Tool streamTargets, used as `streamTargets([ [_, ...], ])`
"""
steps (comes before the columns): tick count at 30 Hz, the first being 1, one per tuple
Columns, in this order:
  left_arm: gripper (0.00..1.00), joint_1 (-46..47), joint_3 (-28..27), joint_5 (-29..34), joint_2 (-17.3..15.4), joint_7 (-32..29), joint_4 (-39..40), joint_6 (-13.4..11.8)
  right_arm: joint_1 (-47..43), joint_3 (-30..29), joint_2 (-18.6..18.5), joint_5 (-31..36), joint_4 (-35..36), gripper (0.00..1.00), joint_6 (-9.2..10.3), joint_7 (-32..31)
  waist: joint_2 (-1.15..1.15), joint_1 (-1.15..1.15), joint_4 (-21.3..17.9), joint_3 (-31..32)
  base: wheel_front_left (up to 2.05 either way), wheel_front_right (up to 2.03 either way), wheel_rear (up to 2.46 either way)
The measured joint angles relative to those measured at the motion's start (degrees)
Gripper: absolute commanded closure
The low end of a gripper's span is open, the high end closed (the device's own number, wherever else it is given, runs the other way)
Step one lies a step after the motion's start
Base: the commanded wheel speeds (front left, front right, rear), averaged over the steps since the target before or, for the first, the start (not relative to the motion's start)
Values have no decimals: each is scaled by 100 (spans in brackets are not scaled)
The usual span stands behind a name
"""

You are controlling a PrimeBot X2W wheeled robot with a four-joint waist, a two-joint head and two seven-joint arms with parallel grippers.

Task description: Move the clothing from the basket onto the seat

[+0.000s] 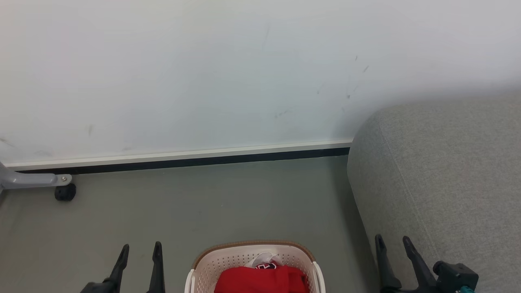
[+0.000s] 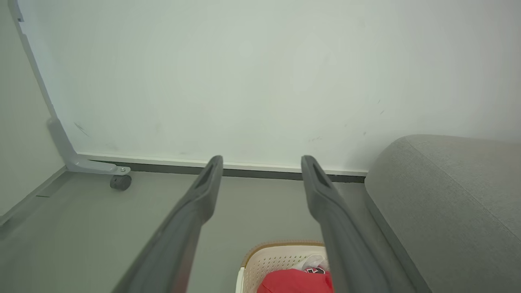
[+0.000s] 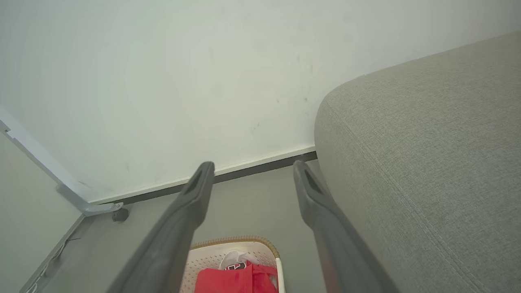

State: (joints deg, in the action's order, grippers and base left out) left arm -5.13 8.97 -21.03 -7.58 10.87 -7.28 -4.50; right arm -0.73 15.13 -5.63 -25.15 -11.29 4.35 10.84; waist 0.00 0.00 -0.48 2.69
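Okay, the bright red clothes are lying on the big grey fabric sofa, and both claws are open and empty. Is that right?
Not quite. The head view shows the soft bright red clothing lying in the small cream-white perforated plastic basket, not on the large grey woven-fabric sofa. The left claw and right claw are open and empty, as you said.

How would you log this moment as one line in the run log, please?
stage: before pickup | left fingers: open, empty | right fingers: open, empty | clothing: in basket | sofa: right of basket
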Motion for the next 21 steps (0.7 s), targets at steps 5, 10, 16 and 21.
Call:
streamTargets([
  [5,0,-35,53,266,-10,89,-2,-4,-14,99,-15,332,12,0,27,93,0,0,1,-4,0,0,0],
  [10,0,-117,109,563,-11,192,-10,-11,-22,199,-36,677,27,0,71,191,0,0,1,-6,0,0,0],
  [16,0,-122,166,991,-18,297,-12,-55,-59,320,-58,1093,35,0,121,290,0,0,0,-1,0,0,0],
  [21,0,-124,209,1189,-26,343,-13,-58,-81,375,-66,1288,43,0,127,345,0,0,1,1,0,0,0],
])
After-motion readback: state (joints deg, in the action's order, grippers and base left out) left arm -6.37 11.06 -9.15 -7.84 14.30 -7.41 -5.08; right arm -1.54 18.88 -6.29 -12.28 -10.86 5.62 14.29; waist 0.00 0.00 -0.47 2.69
